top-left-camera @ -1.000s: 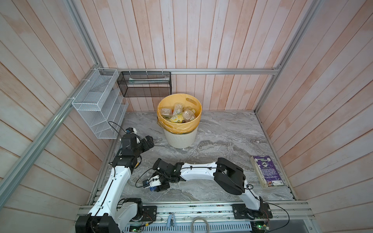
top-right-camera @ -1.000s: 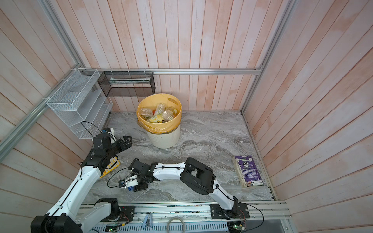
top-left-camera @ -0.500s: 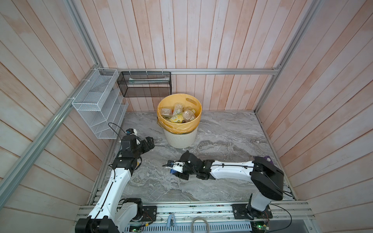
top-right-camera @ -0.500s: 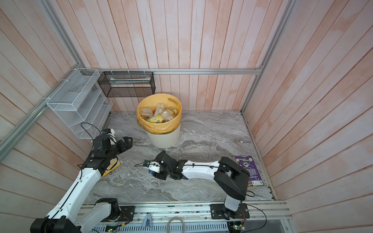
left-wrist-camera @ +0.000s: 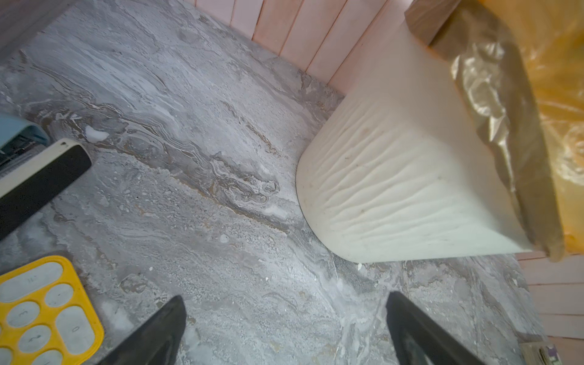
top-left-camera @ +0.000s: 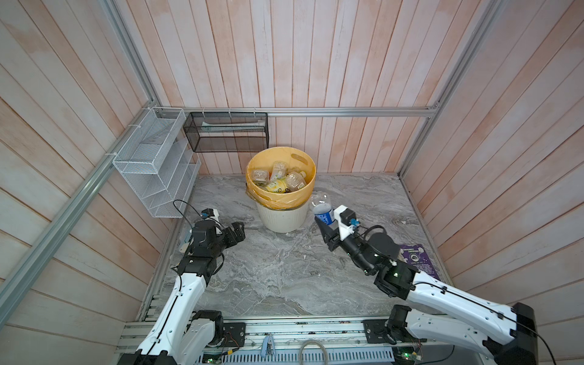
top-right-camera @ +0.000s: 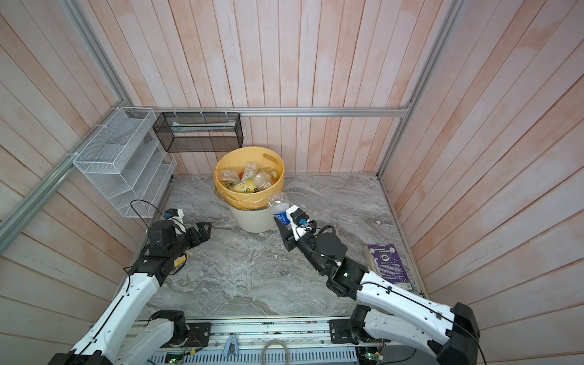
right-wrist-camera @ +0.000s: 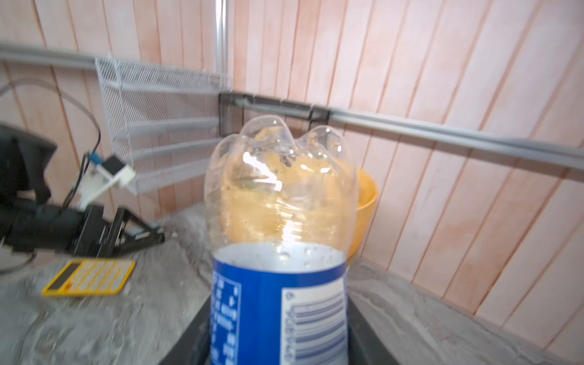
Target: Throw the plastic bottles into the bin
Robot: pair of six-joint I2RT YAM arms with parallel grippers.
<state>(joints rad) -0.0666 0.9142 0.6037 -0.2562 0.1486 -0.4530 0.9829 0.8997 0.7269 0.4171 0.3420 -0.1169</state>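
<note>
While the right claw [top-left-camera: 326, 222] clamps a clear bottle [top-left-camera: 319, 203] by its blue label, lifted off the desk [top-left-camera: 284, 275], the bin [top-left-camera: 281, 219] stands just beyond the claw with more bottles [top-left-camera: 286, 183] piled inside. The left claw [top-left-camera: 236, 233] gapes wide, holding nothing, a yellow calculator [left-wrist-camera: 41, 313] beside it and the bin ahead.

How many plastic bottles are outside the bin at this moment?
1. The blue-labelled bottle is in the right gripper, raised beside the bin. Others could be hidden behind the arms.
</note>
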